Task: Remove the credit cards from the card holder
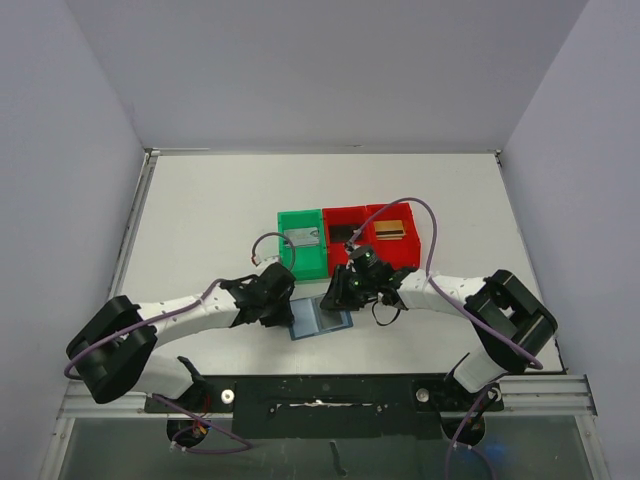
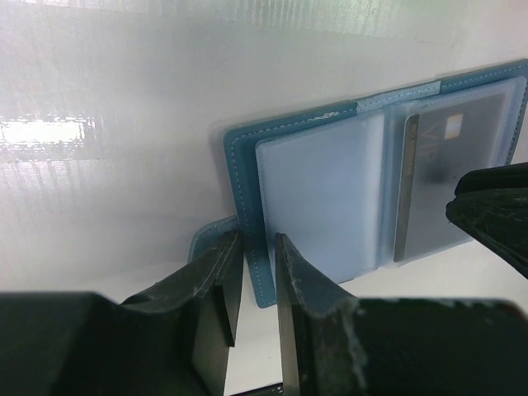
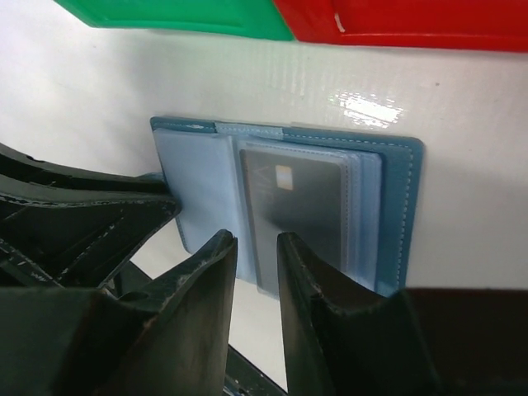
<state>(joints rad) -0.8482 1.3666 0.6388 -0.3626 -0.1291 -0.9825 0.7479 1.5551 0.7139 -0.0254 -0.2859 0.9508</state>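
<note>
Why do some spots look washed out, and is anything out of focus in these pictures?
Left wrist: white glare on the table, gripper fingers blurred, card holder soft. Right wrist: small glare patch beside the holder, card fairly sharp. Top view: even light, faint shadows.

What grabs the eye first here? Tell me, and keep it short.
The blue card holder lies open on the white table, between both hands. The left hand straddles its left edge, while the right hand noses at a grey card in its clear sleeve. Behind, one green bin and two red bins stand in a row.
</note>
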